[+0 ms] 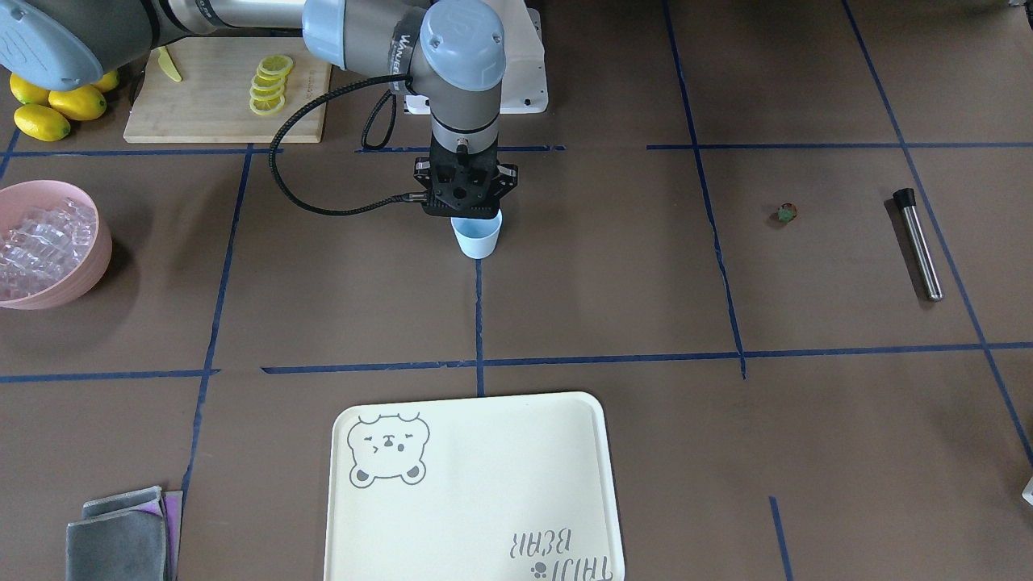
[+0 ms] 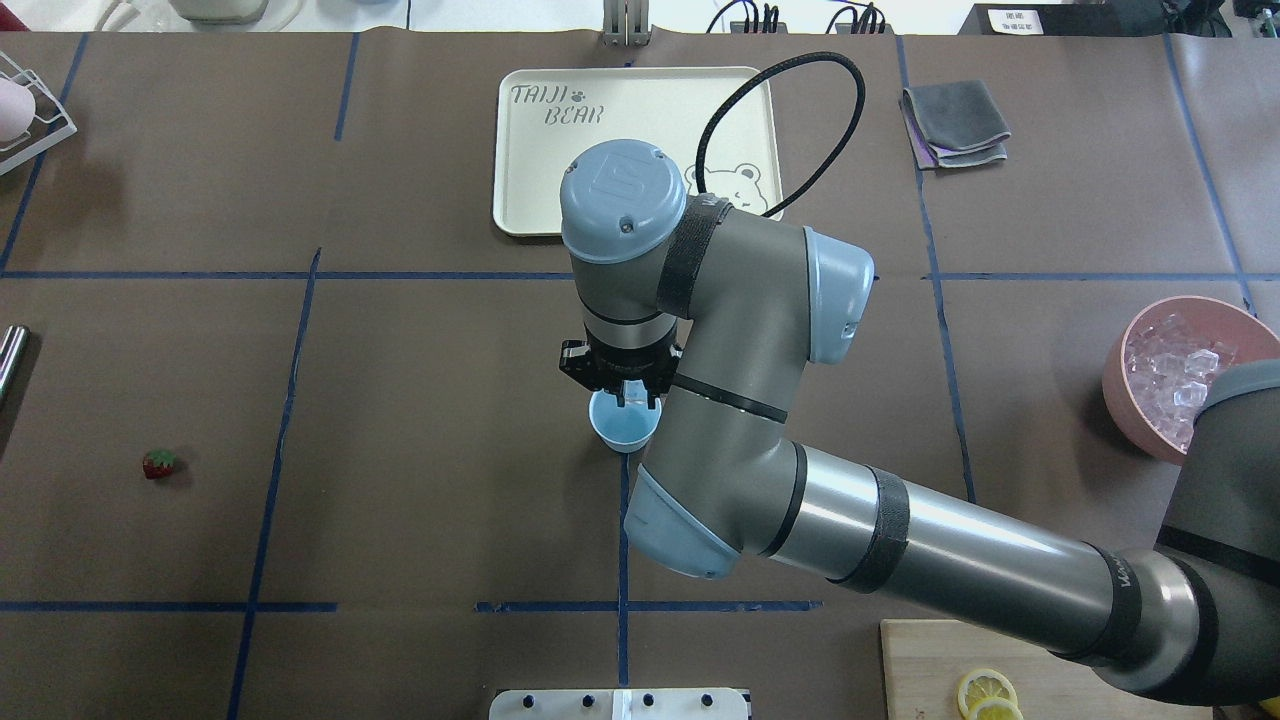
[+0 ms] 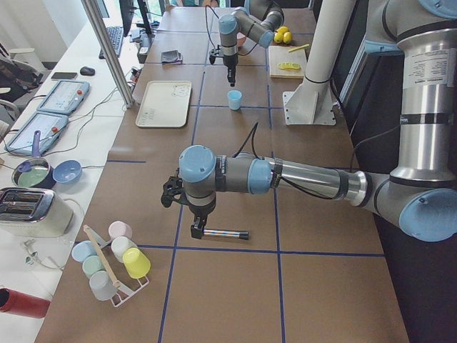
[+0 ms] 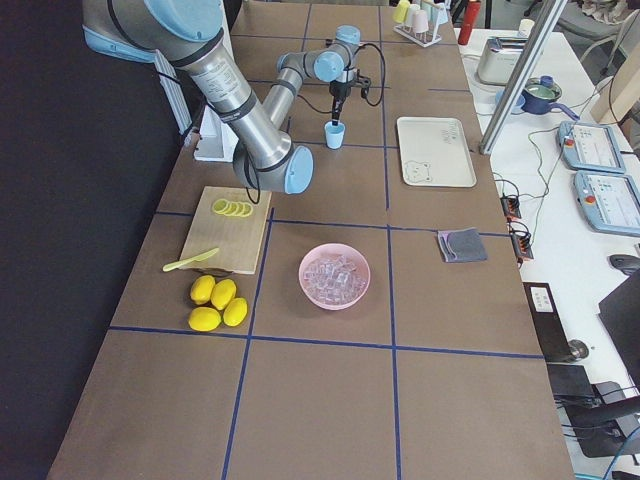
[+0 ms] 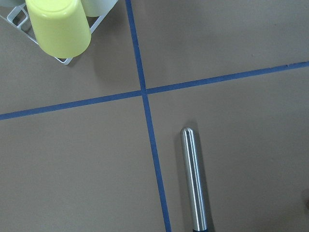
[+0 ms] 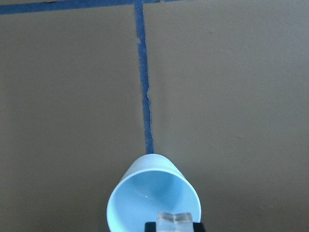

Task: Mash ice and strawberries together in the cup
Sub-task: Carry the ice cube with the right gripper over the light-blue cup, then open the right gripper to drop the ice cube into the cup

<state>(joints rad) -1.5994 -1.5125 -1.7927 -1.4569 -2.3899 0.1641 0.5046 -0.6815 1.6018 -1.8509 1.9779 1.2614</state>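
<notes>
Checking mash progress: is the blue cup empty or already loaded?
Empty. The right wrist view shows the cup's bare blue inside; the right gripper holds one ice cube over its mouth, and the strawberry lies far off.

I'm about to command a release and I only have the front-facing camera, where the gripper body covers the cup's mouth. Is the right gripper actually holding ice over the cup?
Observer: Yes. In the right wrist view the right gripper is shut on one ice cube, right above the near edge of the cup mouth.
Operator: Is anything in the cup yet?
Observer: I see no ice or fruit in the part of the inside that shows, only bare blue.
Operator: And the left arm? It's outside my picture.
Observer: In the exterior left view the left gripper hangs above the steel muddler. I cannot tell whether it is open or shut.
</notes>
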